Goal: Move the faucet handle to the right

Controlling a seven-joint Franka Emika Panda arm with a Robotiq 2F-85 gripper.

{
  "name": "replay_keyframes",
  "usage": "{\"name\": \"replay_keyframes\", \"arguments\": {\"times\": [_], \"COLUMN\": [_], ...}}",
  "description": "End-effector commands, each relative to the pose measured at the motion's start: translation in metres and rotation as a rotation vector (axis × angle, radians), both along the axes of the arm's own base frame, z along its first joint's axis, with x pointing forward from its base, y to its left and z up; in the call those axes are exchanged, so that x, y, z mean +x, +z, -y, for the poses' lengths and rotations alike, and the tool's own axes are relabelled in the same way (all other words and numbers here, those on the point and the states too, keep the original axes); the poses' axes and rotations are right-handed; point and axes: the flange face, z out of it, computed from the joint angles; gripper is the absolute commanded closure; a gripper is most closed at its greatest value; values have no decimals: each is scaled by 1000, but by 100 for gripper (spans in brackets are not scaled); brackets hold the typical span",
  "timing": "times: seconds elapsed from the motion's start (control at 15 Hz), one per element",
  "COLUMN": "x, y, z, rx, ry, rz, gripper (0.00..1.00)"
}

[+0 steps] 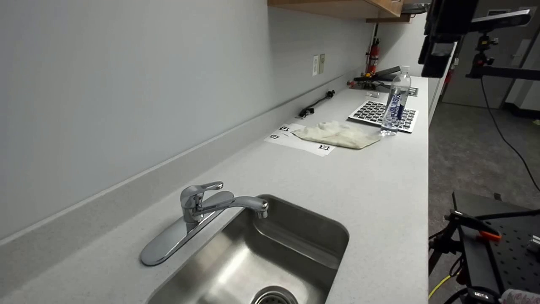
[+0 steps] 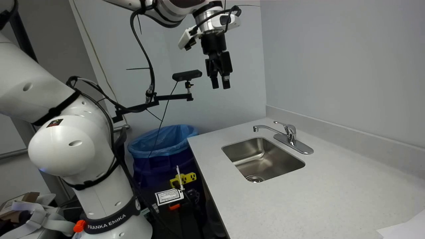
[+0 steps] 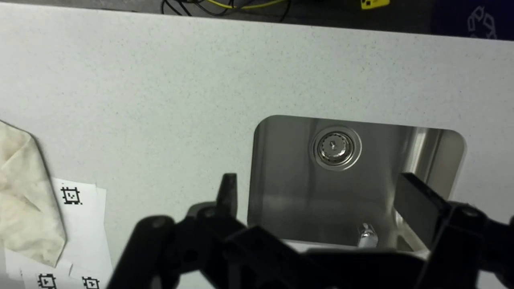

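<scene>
The turn looks undone: in an exterior view the slim, shiny chrome lever handle [image 2: 281, 124], at the far right of the rectangular stainless-steel sink [image 2: 265, 161], points left, much like the curved chrome spout [image 2: 265, 126]. The black two-finger gripper [image 2: 220, 83] hangs high, well apart, spread wide, holding nothing; approach and push likely remain. A round metal strainer [image 3: 335, 147] sits in the sink; a light-blue plastic liner [image 2: 172, 137] lines the dark-blue bin [image 2: 162, 167], contents unclear.

Arm [image 2: 43, 79] is showing rounded white shells [image 2: 59, 146], black straps [image 2: 57, 110]; black cables [image 2: 144, 50] are looping alongside. Dark band [image 2: 111, 221] is reading FRANKA EMIKA. Claw [image 2: 220, 85] is looking mostly black.
</scene>
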Motion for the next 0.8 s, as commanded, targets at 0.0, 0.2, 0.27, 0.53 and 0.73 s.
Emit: {"name": "replay_keyframes", "arguments": {"times": [0.0,0.2,0.27,0.53,0.73], "x": [33,49,53,49,51], "y": [7,7,7,2,3], "z": [-12,-25,-28,-28,-29], "rx": [64,94,97,76,77], "ry": [33,56,63,47,49], "rz": [23,55,65,71,73], "gripper": [0,0,0,0,0]}}
